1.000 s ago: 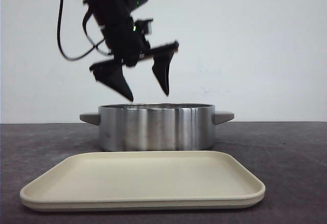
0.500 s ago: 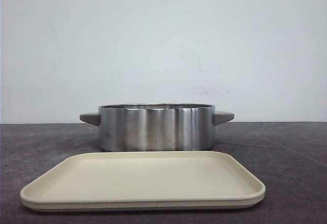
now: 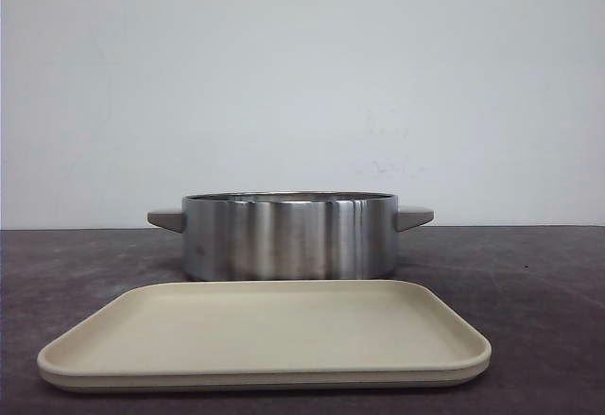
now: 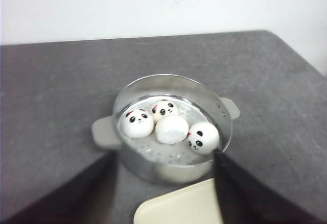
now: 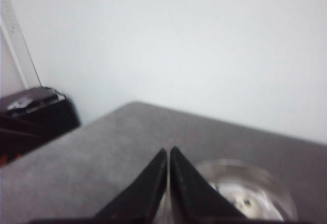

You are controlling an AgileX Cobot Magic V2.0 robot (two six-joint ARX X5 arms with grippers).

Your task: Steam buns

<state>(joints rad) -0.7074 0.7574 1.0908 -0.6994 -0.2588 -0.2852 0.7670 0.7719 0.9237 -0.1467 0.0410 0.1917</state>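
Four buns (image 4: 171,129) sit inside the steel pot (image 4: 224,132). Left gripper (image 4: 163,183) spread wide, empty. Right gripper (image 5: 168,155) closed, holding nothing.

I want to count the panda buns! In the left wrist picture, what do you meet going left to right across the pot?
Pot's left handle → panda bun with a face → bun behind it → plain-looking bun → panda bun at the right → pot's right handle.
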